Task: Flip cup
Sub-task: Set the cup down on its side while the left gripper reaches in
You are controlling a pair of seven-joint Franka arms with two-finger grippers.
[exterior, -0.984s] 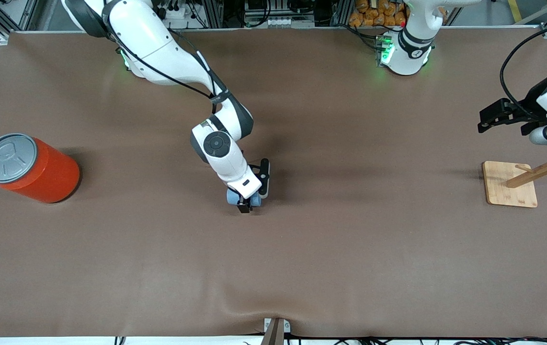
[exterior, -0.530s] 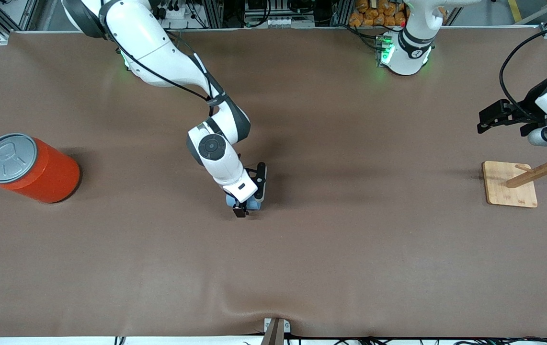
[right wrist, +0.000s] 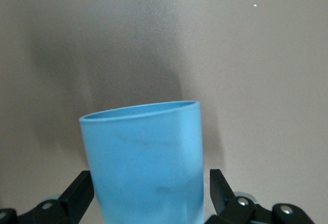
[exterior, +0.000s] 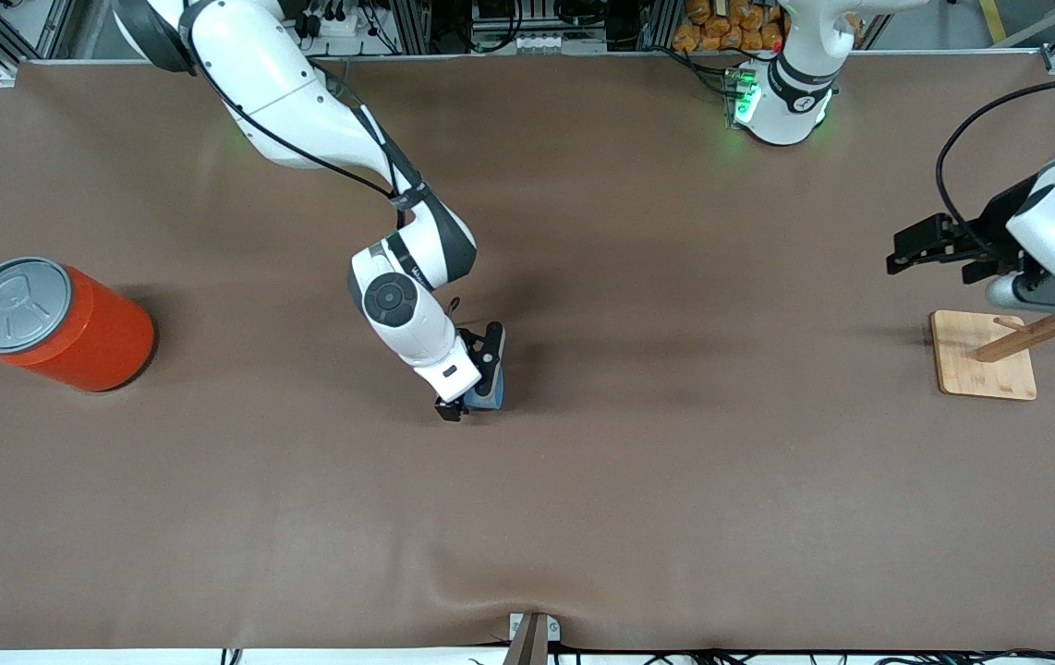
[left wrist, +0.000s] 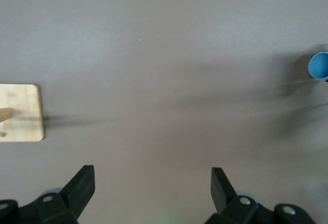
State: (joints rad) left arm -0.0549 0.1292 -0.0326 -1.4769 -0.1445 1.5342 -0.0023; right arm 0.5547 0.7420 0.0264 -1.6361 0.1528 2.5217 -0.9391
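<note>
The light-blue cup (exterior: 490, 397) lies on its side on the brown table near its middle. In the right wrist view the cup (right wrist: 146, 162) fills the space between the fingers, its wider end pointing away from the gripper. My right gripper (exterior: 470, 399) is down at the cup and open, with one finger (right wrist: 82, 190) on each side of it and a thin gap showing at one side. My left gripper (exterior: 908, 251) is open and empty, up over the table at the left arm's end, beside the wooden stand. The cup also shows small in the left wrist view (left wrist: 319, 65).
A big orange can (exterior: 61, 323) with a grey lid stands at the right arm's end of the table. A wooden stand on a square base (exterior: 980, 356) stands at the left arm's end; its base also shows in the left wrist view (left wrist: 19, 112).
My right arm has turned its wrist a little and kept its gripper low around the cup. My left arm has moved a little toward the middle of the table.
</note>
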